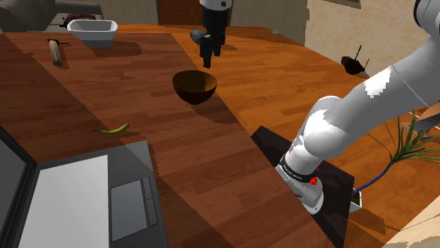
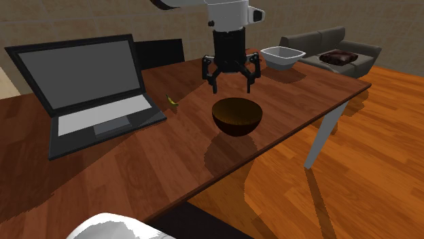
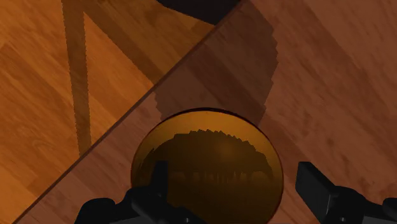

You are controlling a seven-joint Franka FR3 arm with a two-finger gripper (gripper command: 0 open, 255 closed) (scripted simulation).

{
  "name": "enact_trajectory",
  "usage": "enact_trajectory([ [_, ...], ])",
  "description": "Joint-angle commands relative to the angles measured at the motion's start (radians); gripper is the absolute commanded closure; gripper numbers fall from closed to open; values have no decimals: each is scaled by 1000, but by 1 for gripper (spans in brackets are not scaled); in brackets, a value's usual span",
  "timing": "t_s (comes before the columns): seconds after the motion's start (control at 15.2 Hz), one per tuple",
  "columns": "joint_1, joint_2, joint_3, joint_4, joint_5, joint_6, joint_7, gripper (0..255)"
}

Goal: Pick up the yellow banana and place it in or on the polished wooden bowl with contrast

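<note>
A small yellow banana [image 1: 113,129] [image 2: 173,101] lies on the wooden table beside the laptop's corner. The dark polished wooden bowl [image 1: 194,86] [image 2: 237,115] [image 3: 207,165] stands near the table's edge, and nothing lies inside it. My black gripper [image 1: 211,56] [image 2: 231,85] [image 3: 236,184] hangs open above the bowl, pointing down, with its fingers [image 3: 315,184] spread wide and nothing between them. The banana sits well away from the gripper, toward the shoulder view's left.
An open laptop [image 1: 77,197] [image 2: 88,88] takes up one end of the table. A white square bowl [image 1: 93,31] [image 2: 281,56] and a wooden stick-like object [image 1: 56,53] sit at the far end. The table edge [image 3: 127,114] runs close beside the bowl. A sofa [image 2: 333,44] stands beyond.
</note>
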Motion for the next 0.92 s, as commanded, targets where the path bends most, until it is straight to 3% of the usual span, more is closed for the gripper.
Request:
enact_trajectory([
  [0.0, 19, 72, 14, 38, 1, 34, -26, 0],
  [0.86, 130, 449, 126, 277, -29, 160, -168, 0],
])
